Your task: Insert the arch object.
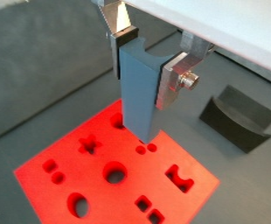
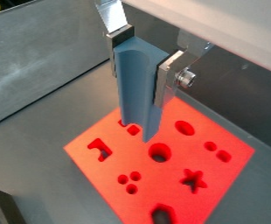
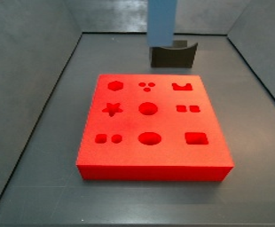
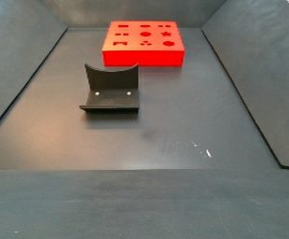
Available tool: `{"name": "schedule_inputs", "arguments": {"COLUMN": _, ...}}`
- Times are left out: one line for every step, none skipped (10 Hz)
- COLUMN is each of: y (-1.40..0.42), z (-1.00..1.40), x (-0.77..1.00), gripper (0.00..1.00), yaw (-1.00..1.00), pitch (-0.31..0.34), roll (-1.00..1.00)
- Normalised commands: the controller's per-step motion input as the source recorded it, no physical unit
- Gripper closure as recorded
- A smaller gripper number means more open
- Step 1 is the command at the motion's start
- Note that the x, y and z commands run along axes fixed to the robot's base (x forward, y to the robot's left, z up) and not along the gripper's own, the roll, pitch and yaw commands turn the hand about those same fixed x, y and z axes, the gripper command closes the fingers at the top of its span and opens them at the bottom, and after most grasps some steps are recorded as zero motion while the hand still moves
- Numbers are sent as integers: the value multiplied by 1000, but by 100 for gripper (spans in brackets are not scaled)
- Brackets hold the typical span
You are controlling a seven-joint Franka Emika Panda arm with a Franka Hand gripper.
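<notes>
overhead, the pincer (image 1: 142, 63) clamps a blue piece (image 1: 139, 96) above the red block (image 1: 103, 166); fixture (image 1: 237, 116) beside.

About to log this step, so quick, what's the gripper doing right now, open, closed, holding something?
Gripper: closed on the blue arch piece, holding it upright above the red shape board, not yet inserted.
</notes>
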Motion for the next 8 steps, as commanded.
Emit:
{"name": "schedule_inputs", "arguments": {"y": 229, "z": -346, "x": 1000, "gripper": 100, "yaw": 0, "pitch": -70, "roll": 13}}
{"name": "schedule_inputs", "arguments": {"y": 231, "z": -297, "x": 1000, "gripper": 100, "yaw": 0, "pitch": -56, "roll": 56}}
{"name": "schedule_inputs", "arguments": {"y": 206, "z": -280, "x": 1000, "gripper": 100, "yaw": 0, "pitch": -44, "roll": 76}}
{"name": "schedule_inputs", "arguments": {"y": 160, "z": -294, "x": 1000, "gripper": 100, "yaw": 0, "pitch": -11, "roll": 131}}
{"name": "schedule_inputs", "arguments": {"y": 71, "z": -286, "x": 1000, "gripper": 100, "yaw": 0, "pitch": 0, "roll": 224}}
{"name": "schedule_inputs", "arguments": {"y": 0, "z": -254, "x": 1000, "gripper": 100, "yaw": 0, "pitch": 0, "roll": 283}}
{"name": "schedule_inputs", "arguments": {"y": -6, "z": -243, "x": 1000, "gripper": 100, "yaw": 0, "pitch": 0, "roll": 363}}
{"name": "schedule_inputs", "arguments": {"y": -146, "z": -331, "x": 971, "gripper": 100, "yaw": 0, "pitch": 0, "roll": 379}}
